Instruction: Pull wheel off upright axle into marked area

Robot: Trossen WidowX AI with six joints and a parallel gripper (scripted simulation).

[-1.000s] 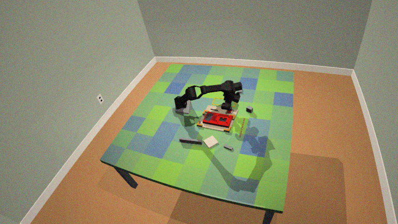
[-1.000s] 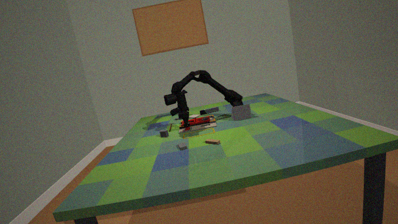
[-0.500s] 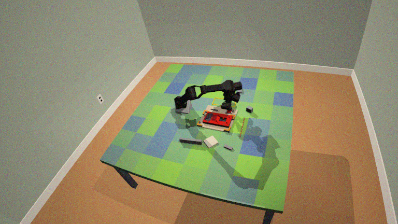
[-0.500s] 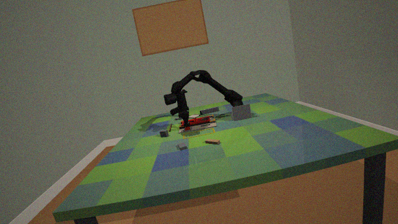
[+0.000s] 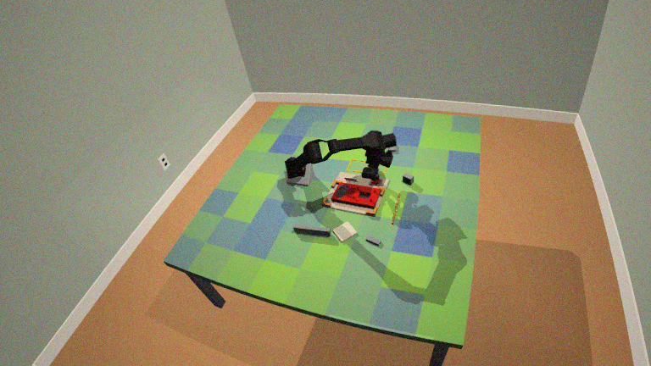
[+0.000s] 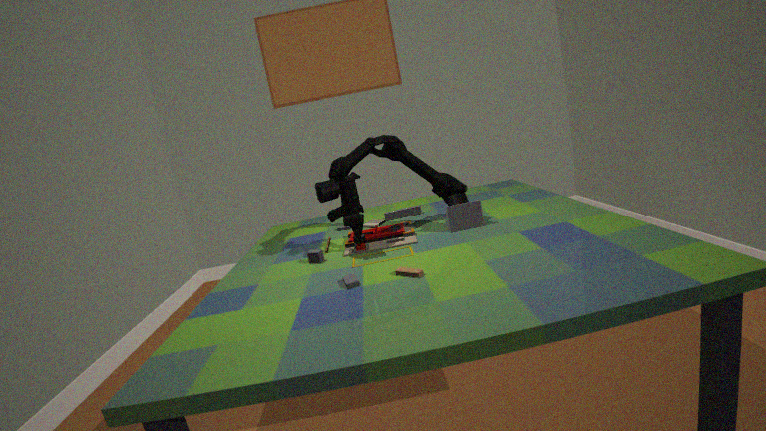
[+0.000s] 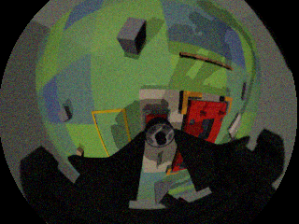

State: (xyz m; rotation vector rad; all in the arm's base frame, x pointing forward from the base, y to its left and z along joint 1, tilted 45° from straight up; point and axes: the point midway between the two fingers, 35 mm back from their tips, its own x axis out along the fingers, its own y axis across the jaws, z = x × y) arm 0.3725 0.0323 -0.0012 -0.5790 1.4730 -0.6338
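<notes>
Black and angular, the gripper [image 7: 161, 149] points straight down with its fingers clenched on the small grey wheel [image 7: 160, 136], which sits on its upright axle at the corner of the pale base plate [image 5: 379, 206]. A red block assembly [image 5: 356, 193] lies on that plate just beside the wheel. The yellow-outlined marked area [image 5: 364, 164] lies on the checked green-and-blue table [image 5: 307, 266] just beyond the plate, partly under the arm [image 5: 345, 143]. Near the plate stand a small dark grey cube [image 5: 408, 179] and a thin reddish rod [image 5: 395, 208]. Well apart toward the front edge in the top view lie a long dark grey bar [image 5: 312, 230], a white flat tile [image 5: 344, 230] and a small grey slab [image 5: 373, 241]. A brown flat block [image 6: 409, 271] lies just in front of the marked area in the exterior view.
</notes>
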